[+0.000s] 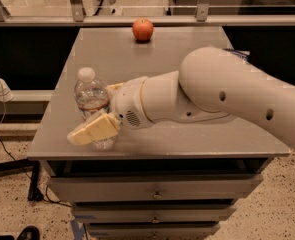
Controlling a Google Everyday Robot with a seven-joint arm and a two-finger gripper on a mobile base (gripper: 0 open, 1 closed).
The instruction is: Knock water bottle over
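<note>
Nearest, under the front lip of the grey rectangular metal surface, grey cabinet drawers are pushed shut, so what they hold is hidden. Just above, toward 8 o'clock on the surface and close to its front edge, stands the small clear ribbed plastic water bottle with a white cap and a narrow red, white and dark band. It is roughly upright. It looks to have clear water inside, though the level cannot be read. The cream-coloured two-finger tool sits right at it with its fingers apart. One finger crosses low in front of the bottle's base, and the tip of the other shows at the bottle's 2 o'clock, behind it. They straddle the bottle and do not look clamped on it. That low, sideways stance probably suits a grasp and a lift, not a sweep that tips the bottle. The bulky white robot arm reaches in from 4 o'clock, lying low over the surface so the tool meets the bottle's side. Farthest off, at 12 o'clock by the back edge and well apart from all this, rests a round red apple.
</note>
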